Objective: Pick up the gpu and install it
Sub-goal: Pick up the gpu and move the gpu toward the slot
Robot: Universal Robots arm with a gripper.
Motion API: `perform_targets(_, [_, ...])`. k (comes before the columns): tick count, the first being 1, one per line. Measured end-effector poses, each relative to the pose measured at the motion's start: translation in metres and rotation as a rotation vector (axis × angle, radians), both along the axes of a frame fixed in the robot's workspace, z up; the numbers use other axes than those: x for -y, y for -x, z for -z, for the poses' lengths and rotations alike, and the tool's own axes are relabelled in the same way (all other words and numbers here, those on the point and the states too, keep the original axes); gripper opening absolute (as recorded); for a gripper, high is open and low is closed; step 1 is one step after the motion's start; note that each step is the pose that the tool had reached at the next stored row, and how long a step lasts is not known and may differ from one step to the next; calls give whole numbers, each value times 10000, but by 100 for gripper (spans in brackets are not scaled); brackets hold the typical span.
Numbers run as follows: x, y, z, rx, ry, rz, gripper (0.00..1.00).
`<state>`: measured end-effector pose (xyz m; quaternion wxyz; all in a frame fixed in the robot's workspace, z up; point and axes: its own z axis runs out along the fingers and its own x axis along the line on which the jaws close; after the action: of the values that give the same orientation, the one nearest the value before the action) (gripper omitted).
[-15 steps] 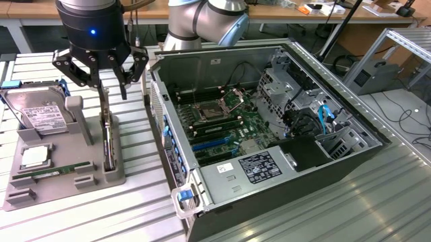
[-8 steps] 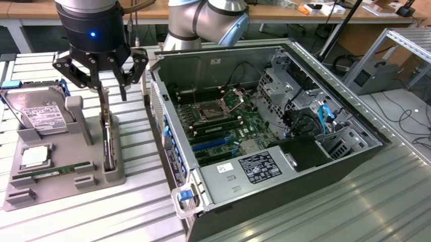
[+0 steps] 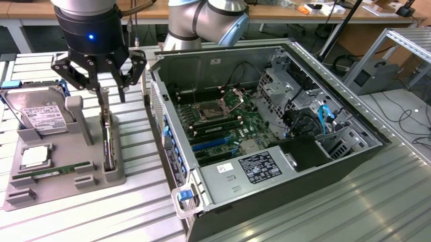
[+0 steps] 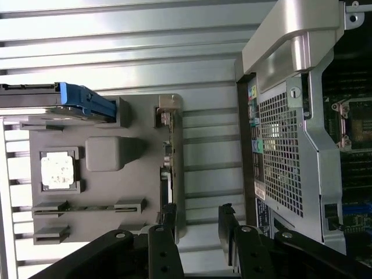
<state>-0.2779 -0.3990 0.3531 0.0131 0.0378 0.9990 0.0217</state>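
Your gripper point(image 3: 110, 93) is partly open and holding nothing. It hangs low over the grey parts holder point(image 3: 60, 189), right above the gpu point(image 3: 106, 138). The card stands on its edge in the holder's long slot, on the side nearest the open computer case point(image 3: 215, 60), with its metal bracket end pointing up toward the gripper.

From the wrist view you're looking down the card's thin edge, and it seems to line up with one of the fingers point(image 4: 167, 218) more than with the gap between them. I can't tell whether that finger is touching the card or just sitting above it. In the exterior view the tips look like they're right at the top of the bracket, but nothing is pinched.

Progress-wise, I'd call this an early stage, with the gripper already over the card. The gpu hasn't left its slot, so the pick isn't done and the install isn't either. Inside the case, the motherboard point(image 3: 222, 121) is exposed, and the blue expansion slot point(image 3: 214, 143) looks empty as far as I can make out.

The other parts in the holder look untouched. The hard drive point(image 3: 42, 117) is propped up on the exterior view's left, with the processor chip point(image 3: 34, 157) and the memory stick point(image 3: 54, 174) lying below it.
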Motion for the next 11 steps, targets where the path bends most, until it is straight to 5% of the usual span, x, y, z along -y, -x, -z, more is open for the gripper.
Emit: perform_targets(11, [0,9,46,0,0,1,42])
